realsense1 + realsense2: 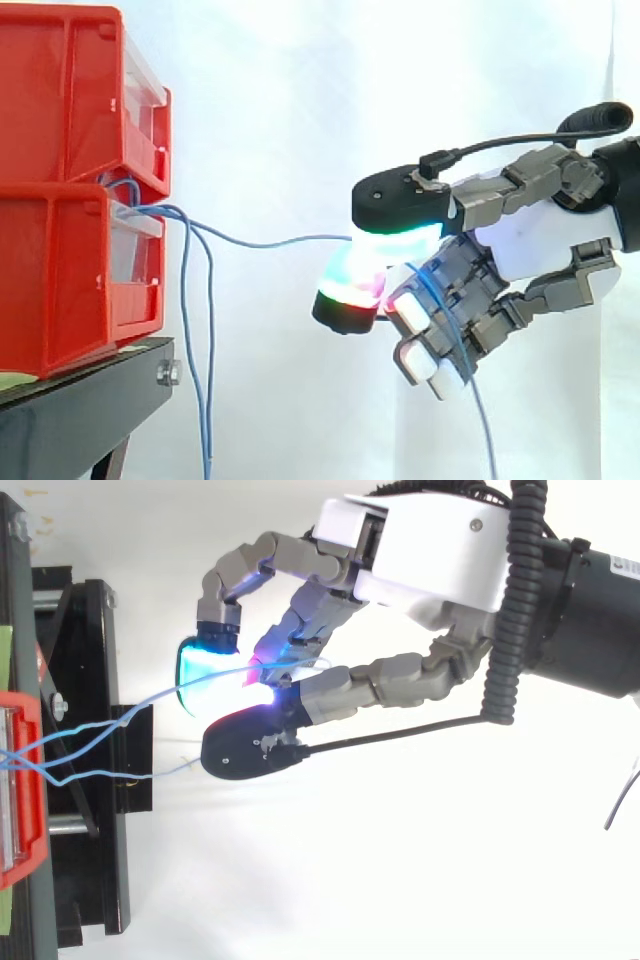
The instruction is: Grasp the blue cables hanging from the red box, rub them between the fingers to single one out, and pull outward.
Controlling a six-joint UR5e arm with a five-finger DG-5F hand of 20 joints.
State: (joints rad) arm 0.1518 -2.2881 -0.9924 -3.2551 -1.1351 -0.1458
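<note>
Now my fingers (400, 200) are partly curled with one blue cable (270, 242) draped over the hand, well to the right of the red box (70, 280) it runs from. The other cables (207, 380) hang loose beside the box. Singling out looks done to me; next I should pinch that cable firmly, then pull steadily rightward.

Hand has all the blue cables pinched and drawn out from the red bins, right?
No: the side view shows one blue cable draped over the hand and drawn out from the red bins; the other cables hang loose.
</note>
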